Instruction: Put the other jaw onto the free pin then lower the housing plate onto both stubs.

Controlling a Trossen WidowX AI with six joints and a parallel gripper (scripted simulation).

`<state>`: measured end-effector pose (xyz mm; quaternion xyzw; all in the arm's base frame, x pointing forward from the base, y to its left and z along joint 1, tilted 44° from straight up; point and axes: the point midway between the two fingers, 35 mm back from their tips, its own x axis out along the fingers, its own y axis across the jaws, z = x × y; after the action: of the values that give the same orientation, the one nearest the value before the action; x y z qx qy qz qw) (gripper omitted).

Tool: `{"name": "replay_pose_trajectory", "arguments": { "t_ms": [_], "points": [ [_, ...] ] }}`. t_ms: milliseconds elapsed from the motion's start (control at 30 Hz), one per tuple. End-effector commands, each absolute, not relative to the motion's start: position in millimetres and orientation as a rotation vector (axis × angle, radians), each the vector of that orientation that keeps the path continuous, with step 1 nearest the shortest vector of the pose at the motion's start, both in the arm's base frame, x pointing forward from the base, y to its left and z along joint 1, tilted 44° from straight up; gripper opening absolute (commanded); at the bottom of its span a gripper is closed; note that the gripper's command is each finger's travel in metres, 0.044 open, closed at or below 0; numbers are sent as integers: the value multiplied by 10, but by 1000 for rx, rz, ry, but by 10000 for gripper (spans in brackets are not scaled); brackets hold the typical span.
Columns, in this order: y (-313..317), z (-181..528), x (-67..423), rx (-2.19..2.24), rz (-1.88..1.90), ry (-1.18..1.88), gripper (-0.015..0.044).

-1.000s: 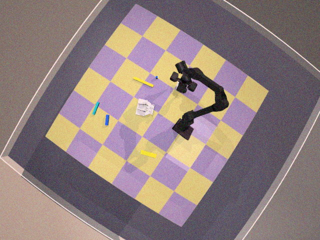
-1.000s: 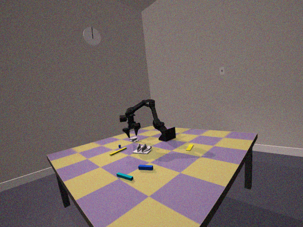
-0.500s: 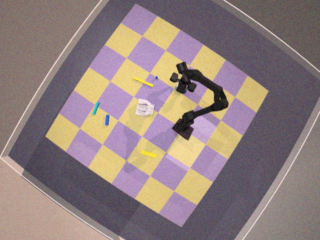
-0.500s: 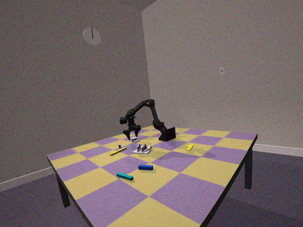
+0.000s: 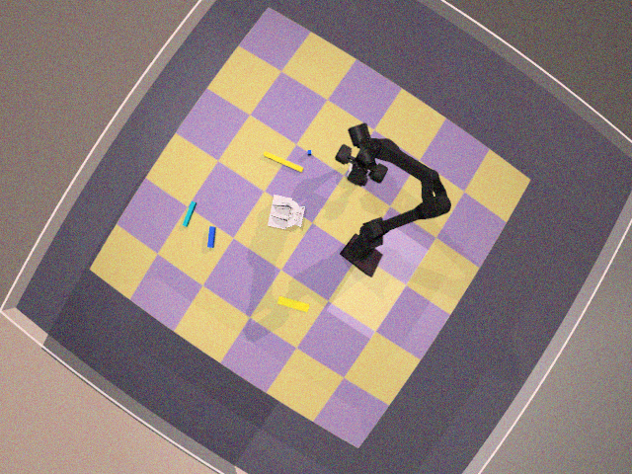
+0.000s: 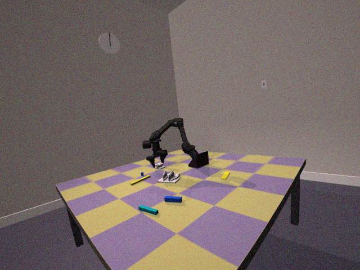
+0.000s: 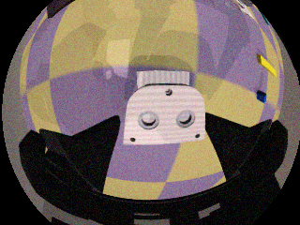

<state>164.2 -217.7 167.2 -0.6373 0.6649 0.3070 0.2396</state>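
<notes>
The white housing plate (image 7: 165,104) (image 6: 158,166) has two round ringed openings and a ribbed block at one end. It lies apart from the base, under my gripper (image 7: 163,117) (image 6: 157,163) (image 5: 359,164). The gripper is open, pointing down, with one finger on each side of the plate and nothing gripped. The white base (image 5: 276,222) (image 6: 167,181) sits near the middle of the table. Two grey upright pieces, seemingly the jaws, stand side by side on it in the exterior view. The pins, the stubs and any tooth mesh are too small to tell.
A long yellow bar (image 5: 282,162) (image 6: 140,179) and a small blue cube (image 5: 309,152) (image 6: 142,174) (image 7: 262,97) lie beyond the base. A blue block (image 5: 211,237) (image 6: 172,199), a teal bar (image 5: 189,213) (image 6: 148,210) and a wider yellow block (image 5: 293,304) (image 6: 225,175) lie farther off.
</notes>
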Motion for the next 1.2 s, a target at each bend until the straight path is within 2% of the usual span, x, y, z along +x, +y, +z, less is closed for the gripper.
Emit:
{"name": "replay_pose_trajectory", "arguments": {
  "t_ms": [0,433,867,1167],
  "points": [
    [-2175,1660,1651,-1747,847,1813,440],
    [-2179,1656,1651,-1747,847,1813,440],
    [-2182,1666,1642,-1744,841,1820,353],
    [-2182,1666,1642,-1744,841,1820,351]
  ]
}}
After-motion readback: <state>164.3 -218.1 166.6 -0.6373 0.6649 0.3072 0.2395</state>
